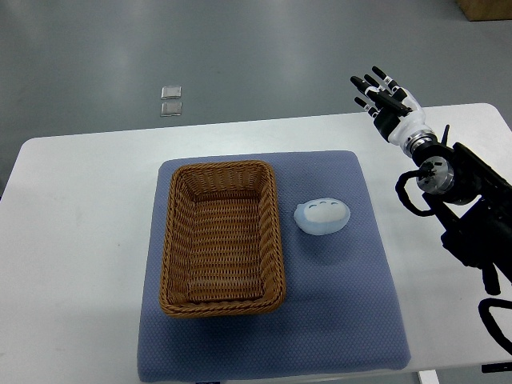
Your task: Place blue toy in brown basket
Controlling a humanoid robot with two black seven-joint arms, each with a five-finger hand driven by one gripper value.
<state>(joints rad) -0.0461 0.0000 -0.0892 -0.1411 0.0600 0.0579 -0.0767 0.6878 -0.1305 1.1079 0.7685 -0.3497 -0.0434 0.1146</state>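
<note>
— Judging from how things lie, how far along is this?

— Nothing is done yet, I'd say. Nearest the camera, the slate-blue padded fabric mat (336, 320) covers the middle of the white tabletop (72, 240). On it the brown woven wicker basket (222, 304), rectangular with slanted ribbed walls, stands empty.

— And the toy?

— At three o'clock from the basket, just beside its right rim but apart from it, lies the pale blue rounded soft-looking toy (322, 216), oval, with small white patches on top. It rests on the mat, untouched.

— The hand?

— Farther off, at about one o'clock from the toy and well apart, the right black-and-white robot hand (386, 98) hangs with fingers spread, gripping nothing. Its dark jointed arm enters from the right edge.

— So what remains?

— Everything: reaching, grasping, lifting across the rim, releasing. Beyond the table, two small clear square pieces (171, 101) lie on the grey floor.
</note>
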